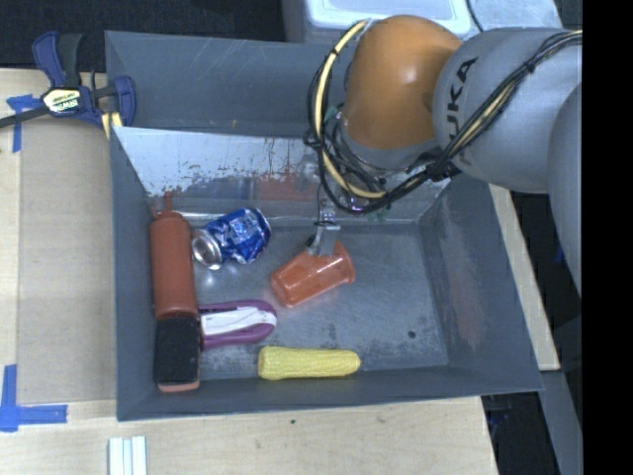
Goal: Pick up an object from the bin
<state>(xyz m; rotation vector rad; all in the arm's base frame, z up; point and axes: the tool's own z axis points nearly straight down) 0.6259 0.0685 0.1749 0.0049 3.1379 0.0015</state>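
My gripper [322, 237] hangs below the arm's wrist over the middle of the bin. Its tip is right at the upper edge of an orange translucent cup [312, 276] that lies on its side on the bin floor. Whether it grips the cup cannot be made out. A crushed blue can [233, 237] lies just left of the gripper. Lower left of the cup lies a purple and white tool [237, 323].
A yellow corn cob [309, 363] lies along the front wall. A red-brown brush [171, 263] lies along the left wall, with black bristles [177, 352] at its near end. The arm reaches in from the upper right.
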